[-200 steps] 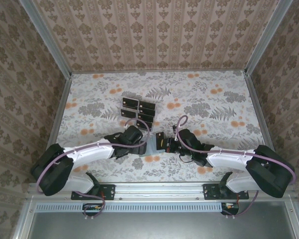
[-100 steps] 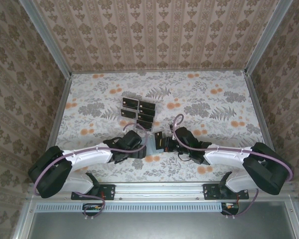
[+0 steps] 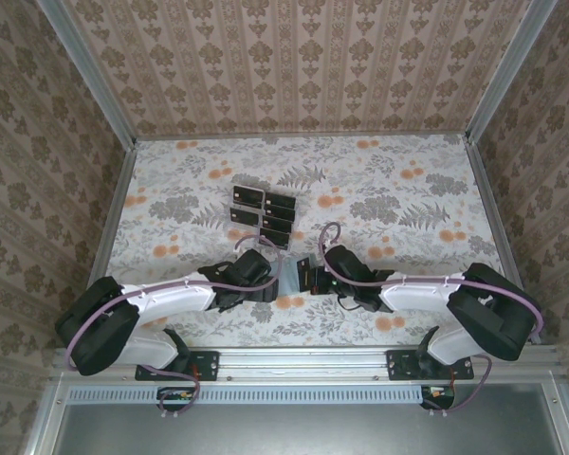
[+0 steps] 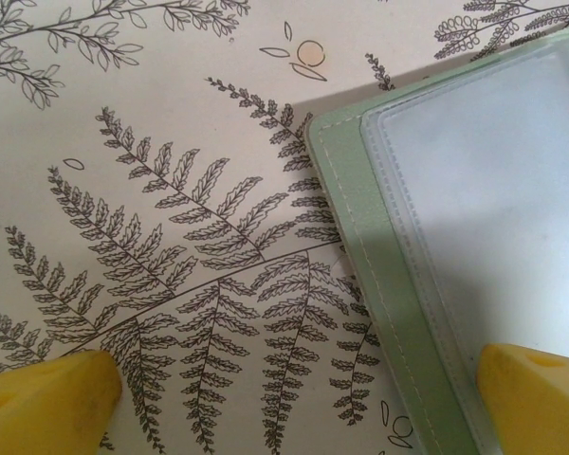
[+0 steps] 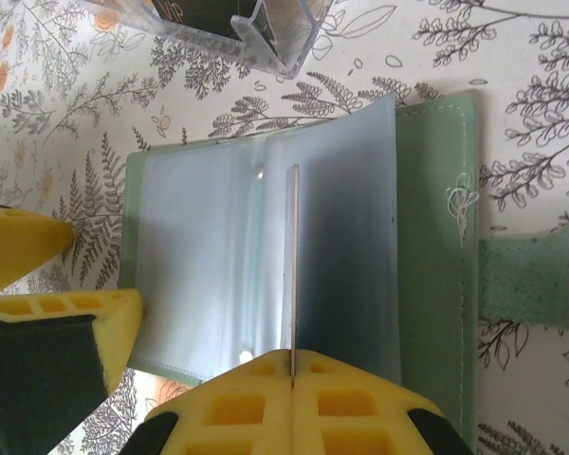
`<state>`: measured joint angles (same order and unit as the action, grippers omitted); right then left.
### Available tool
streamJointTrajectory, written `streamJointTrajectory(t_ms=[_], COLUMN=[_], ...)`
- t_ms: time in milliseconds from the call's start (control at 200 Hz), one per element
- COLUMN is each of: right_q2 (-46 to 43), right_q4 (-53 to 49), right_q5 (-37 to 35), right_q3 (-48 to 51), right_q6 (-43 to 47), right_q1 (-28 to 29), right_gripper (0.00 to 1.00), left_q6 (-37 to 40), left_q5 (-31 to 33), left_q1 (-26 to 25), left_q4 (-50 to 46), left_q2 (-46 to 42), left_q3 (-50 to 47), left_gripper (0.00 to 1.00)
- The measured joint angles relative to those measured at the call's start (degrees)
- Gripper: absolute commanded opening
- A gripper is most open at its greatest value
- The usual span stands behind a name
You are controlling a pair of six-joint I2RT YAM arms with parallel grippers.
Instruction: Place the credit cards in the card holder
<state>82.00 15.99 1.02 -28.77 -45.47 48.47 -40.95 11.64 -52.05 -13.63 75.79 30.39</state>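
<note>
While patterned walls (image 3: 294, 66) enclose the fern-print table (image 3: 408, 190), green card holder (image 5: 436, 237) lies open before right gripper (image 5: 292, 365) pinching a credit card (image 5: 293, 265); left gripper (image 4: 294, 384) spread.

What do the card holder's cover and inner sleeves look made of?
Card holder cover: matte green, probably faux leather or suede-like fabric, judging by pale stitching along its edge. Inner sleeves: clear, slightly frosted soft plastic, with a sheen and pressed seams.

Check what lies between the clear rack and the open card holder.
A bare strip of fern-printed tablecloth, seen in the right wrist view: the clear rack and the card holder lie apart, with nothing between them.
</note>
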Motion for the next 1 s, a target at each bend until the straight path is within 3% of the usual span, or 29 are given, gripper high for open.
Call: streamJointTrajectory(t_ms=[445, 700, 1000], right_q2=[-4.7, -10.97, -10.62], right_q4=[-3.48, -7.48, -4.33], right_q5=[-2.38, -4.61, -4.7], right_q3=[1.57, 0.92, 0.61], right_q6=[-4.94, -4.31, -2.51], right_q1=[5.07, 5.05, 1.4], right_gripper=[0.0, 0.0, 0.0], left_q6=[2.01, 3.37, 3.5], left_q5=[-2.64, -4.28, -3.48], left_q1=[2.67, 4.35, 5.64], left_q4=[-0.11, -0.74, -3.93], left_q2=[-0.26, -1.29, -3.93], left_q3=[0.02, 0.02, 0.0], left_gripper=[1.0, 1.0, 1.0])
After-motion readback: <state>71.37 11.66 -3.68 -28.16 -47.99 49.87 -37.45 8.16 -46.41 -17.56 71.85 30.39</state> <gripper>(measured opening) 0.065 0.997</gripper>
